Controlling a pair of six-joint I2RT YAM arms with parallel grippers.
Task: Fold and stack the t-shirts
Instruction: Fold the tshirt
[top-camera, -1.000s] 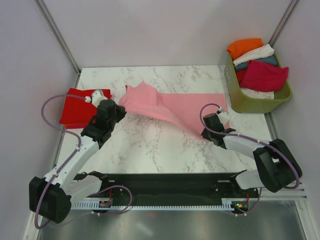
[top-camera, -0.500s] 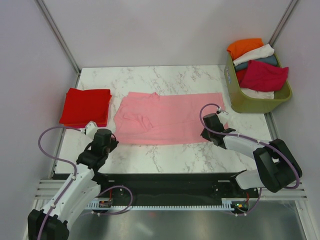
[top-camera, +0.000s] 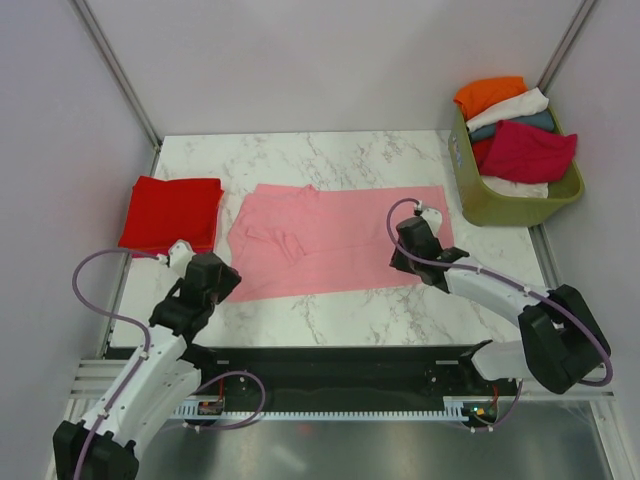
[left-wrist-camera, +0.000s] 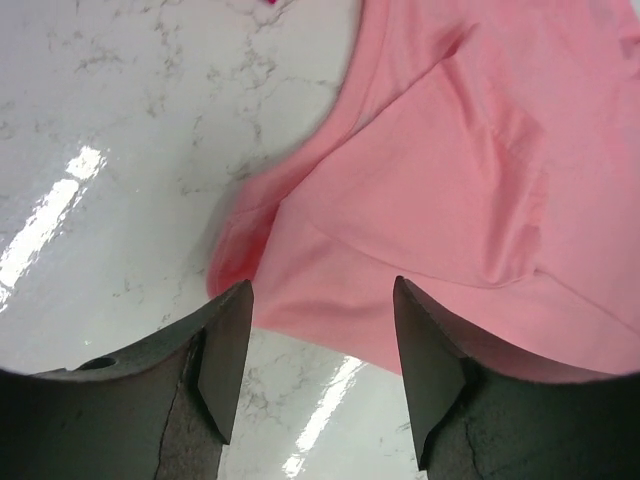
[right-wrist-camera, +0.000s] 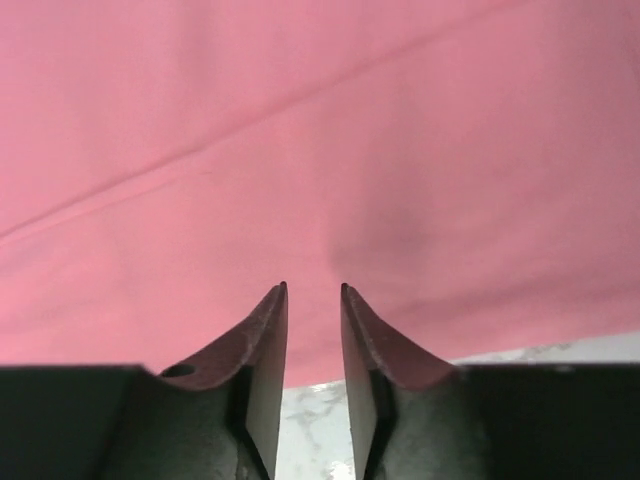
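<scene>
Though well apart, red shirt (top-camera: 170, 212), basket (top-camera: 490, 205).

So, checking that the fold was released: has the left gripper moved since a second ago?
Yes. The left gripper has drawn back toward the near edge of the table, away from the red t-shirt, open by the pink t-shirt.

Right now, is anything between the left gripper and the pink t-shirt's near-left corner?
Nothing visible. The left gripper hangs open right at that corner of the pink t-shirt, with only bare marble table beside it. The folded red t-shirt lies apart, farther left.
</scene>
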